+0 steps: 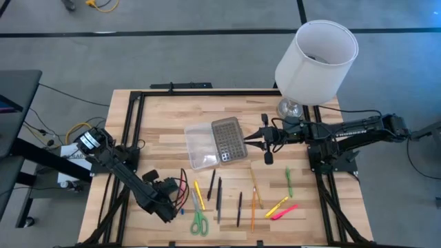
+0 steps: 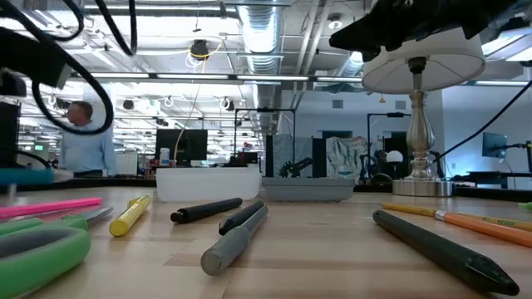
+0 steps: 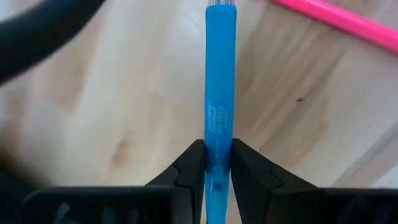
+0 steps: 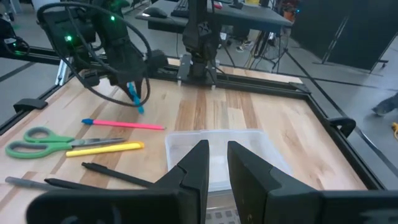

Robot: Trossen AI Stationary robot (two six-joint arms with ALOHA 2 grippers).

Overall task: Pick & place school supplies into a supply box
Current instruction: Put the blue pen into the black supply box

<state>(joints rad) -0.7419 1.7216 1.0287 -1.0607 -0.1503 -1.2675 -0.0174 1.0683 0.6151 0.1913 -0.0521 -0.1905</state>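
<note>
Left gripper (image 3: 216,163): near the worktop's front left corner, its two fingers pinched tight on a blue pen (image 3: 220,81), lifted off the wood.
Right gripper (image 4: 216,163): over the middle of the worktop, high above the table; fingers a little apart, holding nothing.
Supply box: open, middle of the worktop, lid lying flat beside it.
Other supplies: green scissors (image 1: 199,222), pens and markers along the front edge.

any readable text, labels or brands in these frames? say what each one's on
"Clip-on": printed along the blue pen clamped in the left gripper.
Small boxed mark under that word on the same pen: too blurred to read.
Monitors in the room behind the table: nothing legible.
No other readable text, including on the supply box.
</note>
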